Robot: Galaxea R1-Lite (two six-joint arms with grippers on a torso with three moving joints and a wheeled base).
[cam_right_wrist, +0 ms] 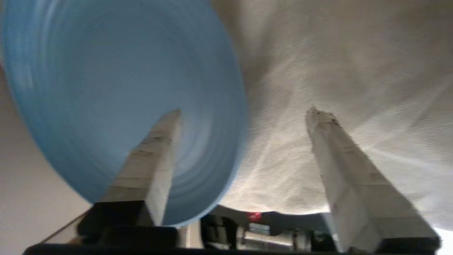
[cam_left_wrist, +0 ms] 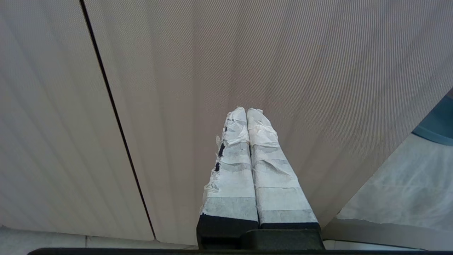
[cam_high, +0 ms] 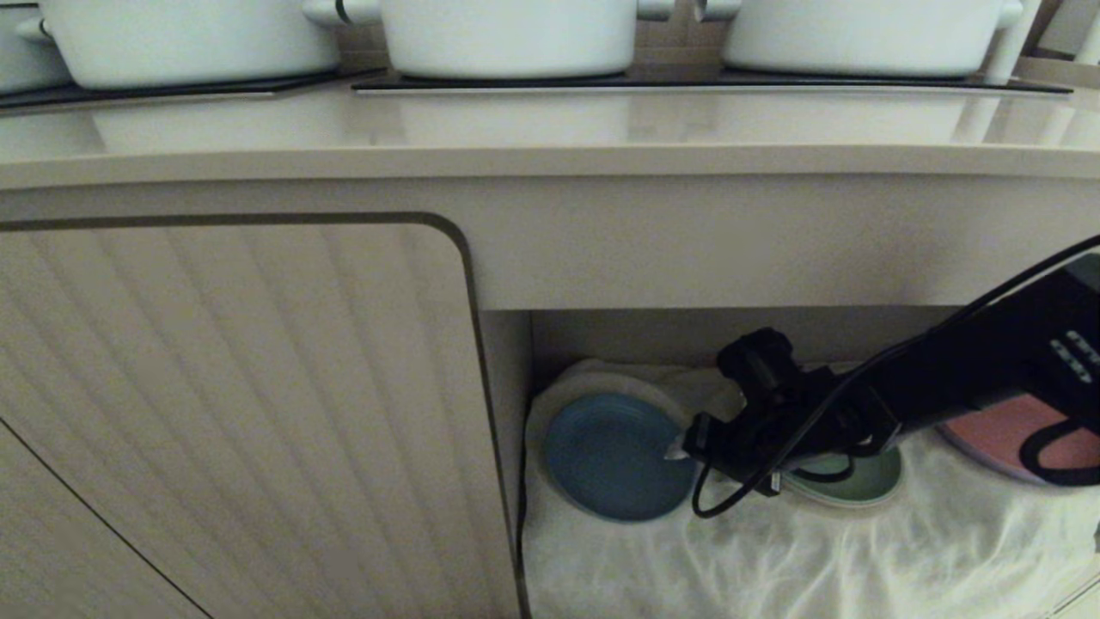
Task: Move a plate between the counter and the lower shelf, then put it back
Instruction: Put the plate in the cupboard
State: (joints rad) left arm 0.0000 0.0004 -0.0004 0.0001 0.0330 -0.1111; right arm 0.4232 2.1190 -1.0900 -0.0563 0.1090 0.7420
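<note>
Here the right gripper (cam_right_wrist: 244,113) reaches into the lower shelf (cam_high: 773,550), its taped fingers (cam_right_wrist: 339,170) spread wide and gripping nothing; one finger overlaps the light-blue plate (cam_right_wrist: 106,88), the other stands over the white cloth (cam_right_wrist: 336,53). The plate (cam_high: 614,456) lies flat on the cloth at the niche's left end, beside the ribbed cabinet door (cam_high: 232,413). A green plate (cam_high: 859,481) and a pink plate (cam_high: 1005,434) lie further right, partly behind the arm. White marks on the arm are unreadable. The left gripper (cam_left_wrist: 246,110) is parked before the door, fingers pressed together and empty. Above, white pots (cam_high: 507,34) stand on the counter (cam_high: 550,129).
</note>
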